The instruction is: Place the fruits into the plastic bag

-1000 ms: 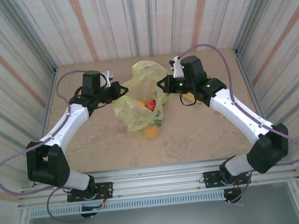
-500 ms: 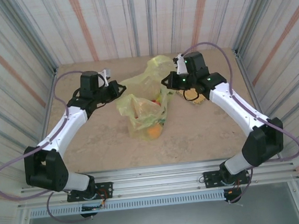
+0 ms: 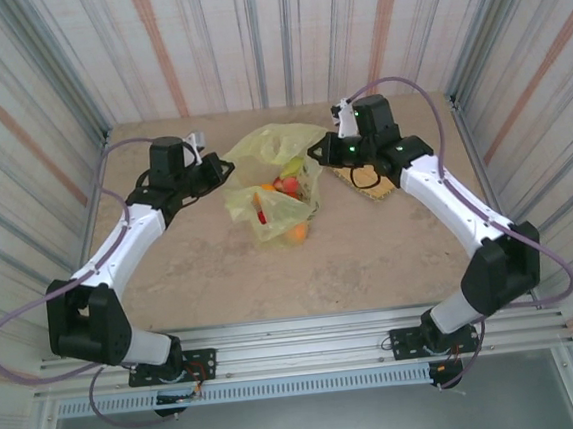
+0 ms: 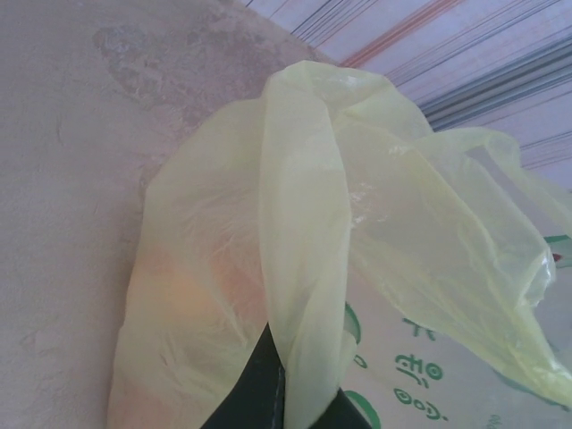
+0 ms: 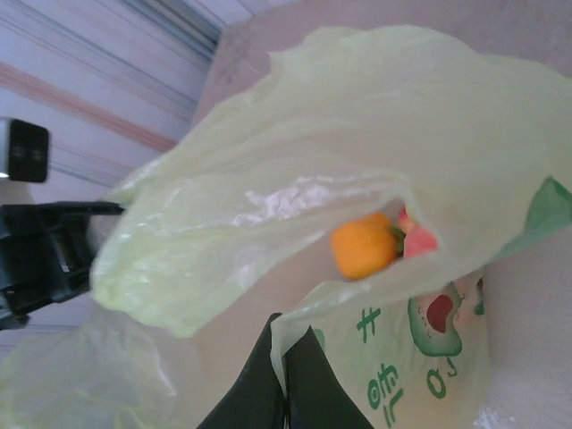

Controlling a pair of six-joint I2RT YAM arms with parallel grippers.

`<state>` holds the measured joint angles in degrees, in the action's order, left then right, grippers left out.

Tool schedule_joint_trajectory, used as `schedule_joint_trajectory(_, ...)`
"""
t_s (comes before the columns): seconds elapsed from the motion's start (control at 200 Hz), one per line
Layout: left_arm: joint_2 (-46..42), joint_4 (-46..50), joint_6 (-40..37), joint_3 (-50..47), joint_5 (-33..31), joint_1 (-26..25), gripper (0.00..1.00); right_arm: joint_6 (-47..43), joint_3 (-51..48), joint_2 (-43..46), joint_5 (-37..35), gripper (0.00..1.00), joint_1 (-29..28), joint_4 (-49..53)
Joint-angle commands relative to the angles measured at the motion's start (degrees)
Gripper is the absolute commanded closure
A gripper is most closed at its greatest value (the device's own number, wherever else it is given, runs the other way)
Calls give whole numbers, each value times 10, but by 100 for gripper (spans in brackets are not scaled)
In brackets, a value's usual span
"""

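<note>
Left tool (image 3: 224, 167): clenched on the bag's (image 3: 261, 146) left rim.
Right tool (image 3: 314, 153): clenched on its right rim.
Fruits (image 3: 282, 187): inside the bag on the bench (image 3: 191, 273) — midway between both tools, mouth stretched left to right.

Centre blocked, near side open.
Gap between left tool (image 3: 224, 167) and right tool (image 3: 313, 152) is taken up by plastic bag (image 3: 274, 180); woven mat (image 3: 375, 191) beside right tool. Near counter (image 3: 371, 262) bare; walls (image 3: 251, 37) close three sides.

Striped, seemingly corrugated walls (image 3: 251, 37) enclose a mottled beige table (image 3: 212, 281); metal rail (image 3: 297, 334) in front.
</note>
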<state>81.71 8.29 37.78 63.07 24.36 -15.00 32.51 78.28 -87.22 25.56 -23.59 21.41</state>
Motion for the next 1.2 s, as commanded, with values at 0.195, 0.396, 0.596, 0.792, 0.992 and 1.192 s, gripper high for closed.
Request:
schedule_joint_trajectory(0.195,-8,-2,13,10,11,-8,100,1,0,-6,17,99,16,-6)
schedule_joint_trajectory(0.396,-50,32,1,35,0,-25,100,-6,6,37,4,99,21,14)
schedule_joint_trajectory(0.596,-35,33,6,26,-2,-31,100,-5,-6,25,12,95,22,16)
schedule_joint_trajectory(0.792,0,20,7,27,-7,-30,95,-7,1,-21,34,87,35,14)
schedule_joint_trajectory(0.992,-11,28,-1,32,-26,-23,69,-14,-3,3,32,71,46,12)
schedule_joint_trajectory(1.192,-54,42,-18,28,-60,-16,44,-24,-9,58,26,55,60,27)
